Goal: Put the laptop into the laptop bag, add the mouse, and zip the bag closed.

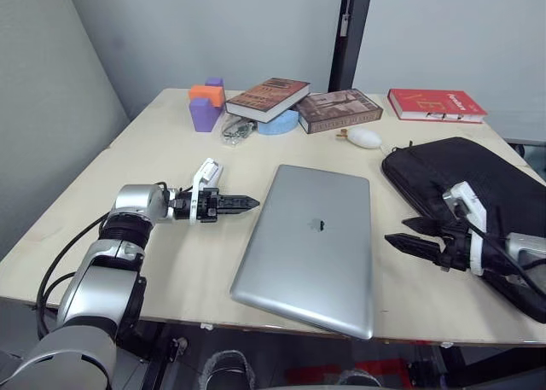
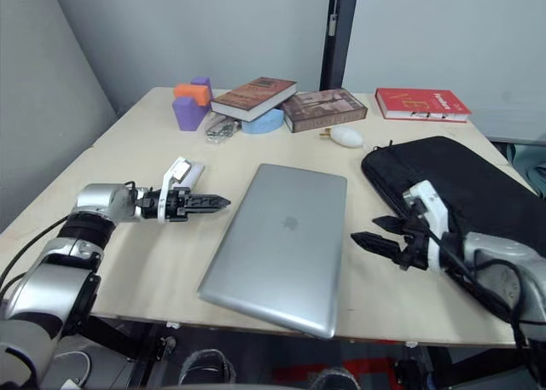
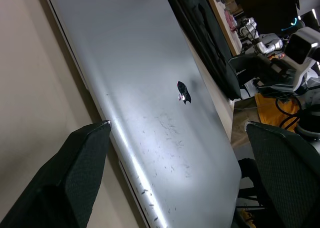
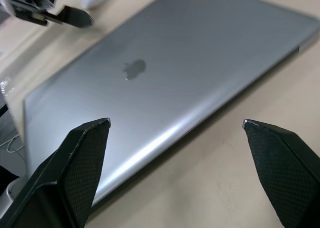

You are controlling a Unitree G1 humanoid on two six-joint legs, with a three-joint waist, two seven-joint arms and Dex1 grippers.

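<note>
The silver laptop (image 1: 311, 245) lies closed and flat in the middle of the table, logo up. To its right lies the black laptop bag (image 1: 461, 172), flat against the table's right edge. My left gripper (image 1: 247, 202) hovers open just off the laptop's left edge, pointing at it; its wrist view looks along the lid (image 3: 165, 88). Open too, my right gripper (image 1: 405, 235) sits between the laptop's right edge and the bag, aimed at the laptop (image 4: 165, 63). Neither gripper holds anything. The mouse is partly in view, just behind my left gripper.
At the back stand purple and orange blocks (image 1: 205, 107), two brown books (image 1: 267, 98), a blue round thing (image 1: 277, 124), a red book (image 1: 435, 104) and a white egg-shaped thing with an orange bit (image 1: 363, 137). The table's front edge (image 1: 171, 317) runs just below the laptop.
</note>
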